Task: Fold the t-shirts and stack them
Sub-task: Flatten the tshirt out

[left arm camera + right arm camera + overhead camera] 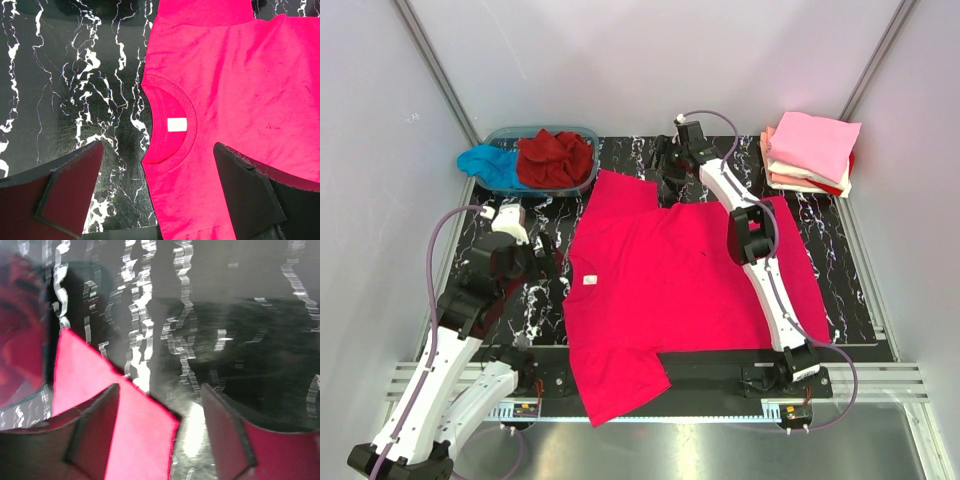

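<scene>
A bright pinkish-red t-shirt (670, 280) lies spread flat on the black marbled mat, collar to the left. My left gripper (548, 256) stands open just left of the collar; in the left wrist view the gripper (157, 157) straddles the collar's edge, white label (177, 124) just ahead. My right gripper (670, 172) hovers open over the far sleeve; in the right wrist view the sleeve corner (135, 430) lies flat between the spread jaws of the gripper (160, 395), held by neither. Folded t-shirts (810, 155) are stacked at the far right.
A clear blue-tinted tub (502, 133) at the far left holds a crumpled dark red t-shirt (555, 158), with a turquoise one (485, 165) hanging over its side. The near sleeve (615, 385) overhangs the mat's front edge onto the metal rail.
</scene>
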Action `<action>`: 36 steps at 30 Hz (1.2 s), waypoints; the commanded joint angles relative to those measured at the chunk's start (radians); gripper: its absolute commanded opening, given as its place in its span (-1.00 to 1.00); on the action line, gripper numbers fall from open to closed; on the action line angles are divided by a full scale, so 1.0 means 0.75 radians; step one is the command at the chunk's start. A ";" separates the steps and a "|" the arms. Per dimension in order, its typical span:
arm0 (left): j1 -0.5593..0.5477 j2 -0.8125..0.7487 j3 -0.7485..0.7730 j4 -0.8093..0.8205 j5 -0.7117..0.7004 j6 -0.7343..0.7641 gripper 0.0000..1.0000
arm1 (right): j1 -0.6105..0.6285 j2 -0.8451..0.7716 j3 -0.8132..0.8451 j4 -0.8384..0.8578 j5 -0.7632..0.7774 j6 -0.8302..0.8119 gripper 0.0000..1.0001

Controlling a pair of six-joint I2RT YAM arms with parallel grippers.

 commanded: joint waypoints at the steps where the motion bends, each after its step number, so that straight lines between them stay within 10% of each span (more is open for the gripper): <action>1: 0.003 0.004 0.007 0.057 0.014 0.014 0.97 | 0.034 -0.065 0.059 0.012 -0.078 -0.035 0.53; 10: -0.225 0.104 0.138 -0.166 0.046 -0.188 0.97 | 0.032 -0.738 -0.317 -0.090 0.198 -0.224 1.00; 20: -0.653 -0.211 -0.170 -0.462 0.202 -0.811 0.97 | 0.032 -1.905 -1.485 0.017 0.464 -0.126 0.99; 29: -0.754 -0.166 -0.206 -0.583 0.175 -0.845 0.97 | 0.032 -2.252 -1.855 -0.110 0.417 0.038 0.99; 36: -1.307 0.279 -0.079 -0.618 -0.094 -1.118 0.97 | 0.032 -2.323 -1.927 -0.213 0.404 0.046 1.00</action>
